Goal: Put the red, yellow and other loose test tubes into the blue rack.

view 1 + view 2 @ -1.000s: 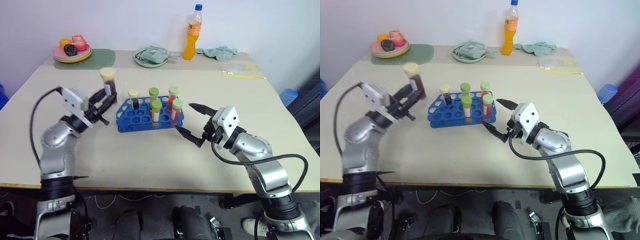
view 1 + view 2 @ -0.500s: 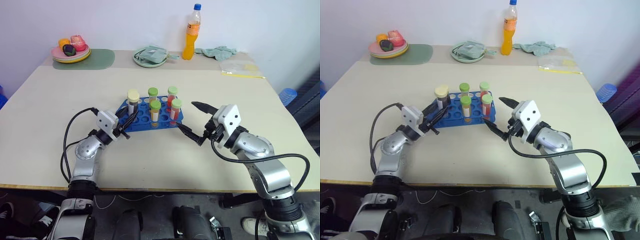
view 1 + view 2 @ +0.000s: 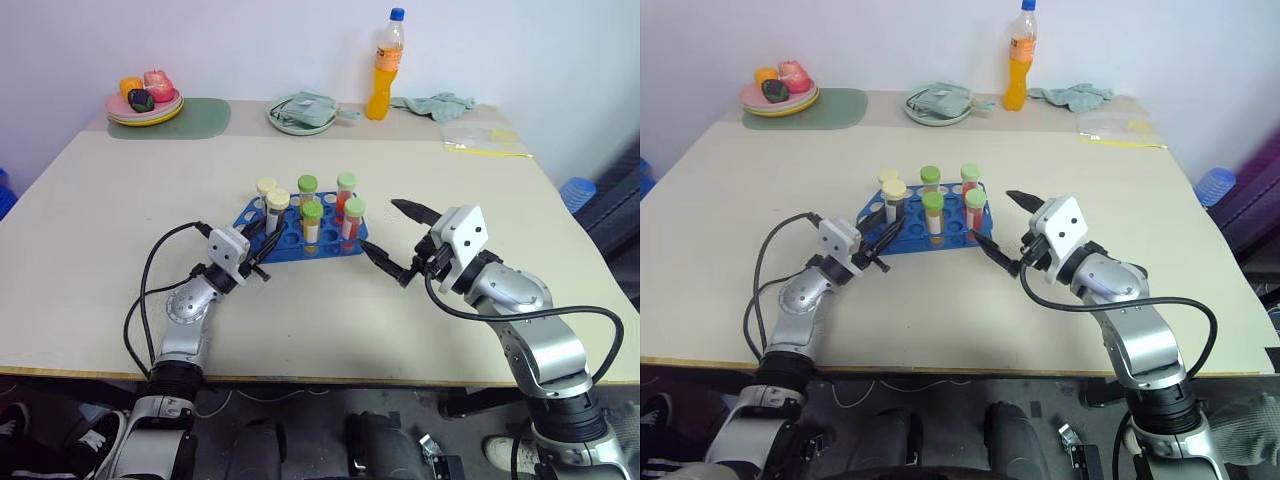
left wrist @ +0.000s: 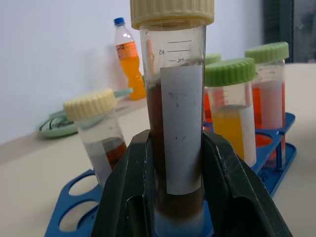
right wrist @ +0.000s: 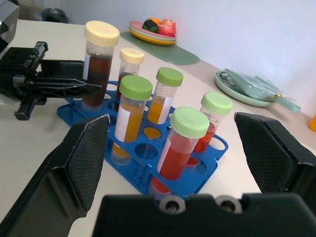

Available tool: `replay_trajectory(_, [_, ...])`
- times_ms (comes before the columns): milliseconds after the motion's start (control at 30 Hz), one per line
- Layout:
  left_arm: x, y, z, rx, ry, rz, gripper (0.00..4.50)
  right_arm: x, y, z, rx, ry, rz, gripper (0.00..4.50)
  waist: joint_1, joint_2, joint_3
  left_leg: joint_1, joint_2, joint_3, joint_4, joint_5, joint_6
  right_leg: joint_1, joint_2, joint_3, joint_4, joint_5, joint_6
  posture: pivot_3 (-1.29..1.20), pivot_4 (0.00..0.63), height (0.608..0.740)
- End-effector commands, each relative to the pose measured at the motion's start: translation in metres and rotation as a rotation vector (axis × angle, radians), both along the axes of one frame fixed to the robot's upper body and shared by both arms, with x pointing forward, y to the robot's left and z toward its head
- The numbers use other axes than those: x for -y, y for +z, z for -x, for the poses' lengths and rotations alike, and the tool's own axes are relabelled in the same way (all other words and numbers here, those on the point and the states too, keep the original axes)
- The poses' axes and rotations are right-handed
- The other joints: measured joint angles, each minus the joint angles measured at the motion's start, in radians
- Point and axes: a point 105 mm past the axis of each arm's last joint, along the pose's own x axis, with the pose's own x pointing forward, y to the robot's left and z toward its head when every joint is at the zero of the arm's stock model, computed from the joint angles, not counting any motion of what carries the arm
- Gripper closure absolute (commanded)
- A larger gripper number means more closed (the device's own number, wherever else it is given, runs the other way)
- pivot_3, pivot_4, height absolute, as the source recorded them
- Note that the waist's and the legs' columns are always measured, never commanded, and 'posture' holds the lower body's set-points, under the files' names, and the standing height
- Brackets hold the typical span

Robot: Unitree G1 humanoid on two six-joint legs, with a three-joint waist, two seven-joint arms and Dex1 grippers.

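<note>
- Left gripper, low over the bench: fingers pinching the dark tube, cream cap up, base already in a hole at the near left corner of the blue rack.
- Best kept upright, eased fully down, released only once seated.
- Right gripper, fingers spread wide, empty, just right of the rack.
- Further in: five capped tubes standing.

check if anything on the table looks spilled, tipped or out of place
Nothing stands out. All six tubes stand upright and capped in the blue rack; the dark cream-capped tube is gripped by the left gripper. No spills show.
</note>
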Motion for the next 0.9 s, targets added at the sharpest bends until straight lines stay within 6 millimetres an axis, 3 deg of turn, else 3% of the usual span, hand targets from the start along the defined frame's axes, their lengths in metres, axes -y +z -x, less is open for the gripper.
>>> replay_trajectory(33, [0.004, 0.002, 0.005, -0.008, -0.043, 0.007, 3.71, -0.002, 0.017, 0.004, 0.077, 0.001, 0.002, 0.0, -0.001, 0.0, 0.0, 0.0, 0.0, 0.0, 0.0, 0.0, 0.0, 0.0, 0.0, 0.0, 0.0, 0.0, 0.0, 0.0, 0.15, 0.74])
replay_trajectory(67, [0.003, 0.003, 0.005, -0.018, -0.055, 0.011, 3.71, -0.002, 0.017, 0.003, 0.078, -0.002, 0.003, 0.0, -0.001, 0.0, 0.0, 0.0, 0.0, 0.0, 0.0, 0.0, 0.0, 0.0, 0.0, 0.0, 0.0, 0.0, 0.0, 0.0, 0.15, 0.74])
replay_trajectory(100, [0.002, 0.004, 0.006, -0.031, -0.061, 0.031, 2.69, -0.002, 0.017, 0.003, 0.078, -0.004, 0.003, 0.0, -0.001, 0.0, 0.0, 0.0, 0.0, 0.0, 0.0, 0.0, 0.0, 0.0, 0.0, 0.0, 0.0, 0.0, 0.0, 0.0, 0.15, 0.74])
replay_trajectory(267, [-0.006, 0.017, 0.004, -0.028, -0.032, 0.091, 0.12, -0.004, 0.015, 0.004, 0.077, -0.001, -0.004, 0.0, -0.002, 0.0, 0.0, 0.0, 0.0, 0.0, 0.0, 0.0, 0.0, 0.0, 0.0, 0.0, 0.0, 0.0, 0.0, 0.0, 0.15, 0.74])
replay_trajectory(433, [-0.014, 0.039, 0.022, -0.052, -0.123, 0.165, 0.05, 0.0, 0.009, 0.004, 0.061, 0.002, -0.004, 0.0, -0.01, 0.0, 0.0, 0.0, 0.001, 0.0, -0.001, 0.0, 0.0, 0.0, 0.001, 0.0, 0.0, 0.0, 0.0, 0.0, 0.15, 0.74])
replay_trajectory(500, [-0.019, 0.043, 0.037, -0.155, -0.205, 0.206, 0.05, 0.005, 0.005, 0.008, 0.028, 0.021, -0.016, 0.0, -0.02, 0.0, 0.0, 0.001, 0.001, -0.001, -0.001, 0.0, 0.0, 0.0, 0.001, 0.0, 0.0, 0.0, 0.0, 0.0, 0.15, 0.74])
replay_trajectory(567, [-0.025, 0.046, 0.058, -0.261, -0.316, 0.203, 0.05, 0.015, -0.004, 0.018, -0.039, 0.06, -0.02, 0.0, -0.026, 0.0, 0.0, 0.001, 0.002, -0.001, -0.002, 0.0, 0.0, 0.0, 0.001, 0.0, 0.0, 0.0, 0.0, 0.0, 0.15, 0.74])
replay_trajectory(667, [-0.049, 0.048, 0.081, -0.35, -0.375, 0.091, 0.05, 0.039, -0.018, 0.031, -0.119, 0.077, -0.014, 0.0, -0.025, 0.001, 0.001, 0.002, 0.002, -0.001, -0.003, 0.0, 0.001, 0.0, 0.001, 0.0, 0.0, -0.002, -0.003, 0.0, 0.15, 0.74])
replay_trajectory(733, [-0.068, 0.052, 0.081, -0.366, -0.351, 0.055, 0.05, 0.05, -0.028, 0.038, -0.125, 0.063, 0.029, 0.0, -0.022, 0.003, 0.002, 0.004, 0.002, 0.0, -0.003, 0.0, 0.001, 0.001, 0.001, 0.0, 0.0, -0.003, -0.004, 0.0, 0.15, 0.74])
replay_trajectory(900, [-0.083, 0.053, 0.082, -0.358, -0.363, -0.005, 0.05, 0.066, -0.047, 0.047, -0.182, 0.034, 0.087, 0.0, -0.024, 0.003, 0.002, 0.006, 0.002, 0.001, -0.003, -0.001, 0.001, 0.003, 0.001, 0.001, -0.001, -0.004, -0.005, 0.0, 0.15, 0.74])
